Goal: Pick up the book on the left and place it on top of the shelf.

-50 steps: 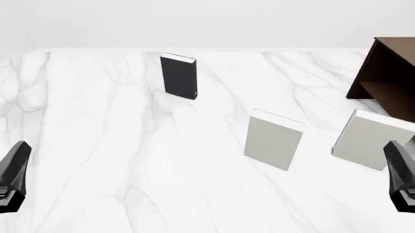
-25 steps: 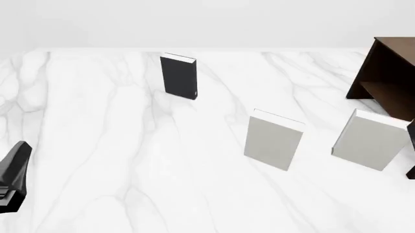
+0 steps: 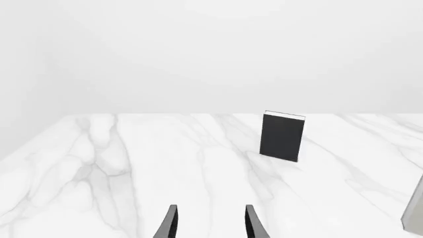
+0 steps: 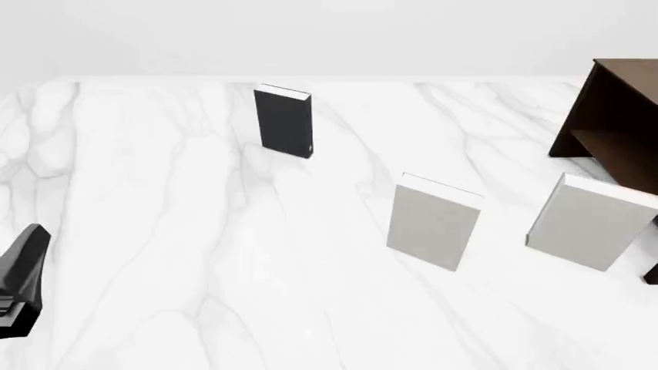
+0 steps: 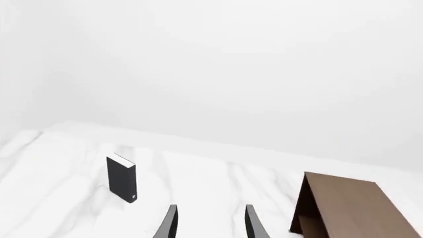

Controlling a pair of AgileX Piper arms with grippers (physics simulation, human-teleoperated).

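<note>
Shelf (image 5: pixel 343 201) top shows from front and right wrist.

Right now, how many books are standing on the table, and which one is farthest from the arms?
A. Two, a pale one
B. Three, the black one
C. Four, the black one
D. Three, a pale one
B: the front view shows the black book standing behind two pale books, which are nearer the arms.

- The book (image 4: pixel 283 122) is seen black-covered, with white page edges.
- The shelf (image 4: pixel 615 123) is rendered dark brown.
- The table (image 4: pixel 206 262) is patterned white marble, grey-veined.
- Two books (image 4: pixel 434 221) are coloured pale grey.
</note>
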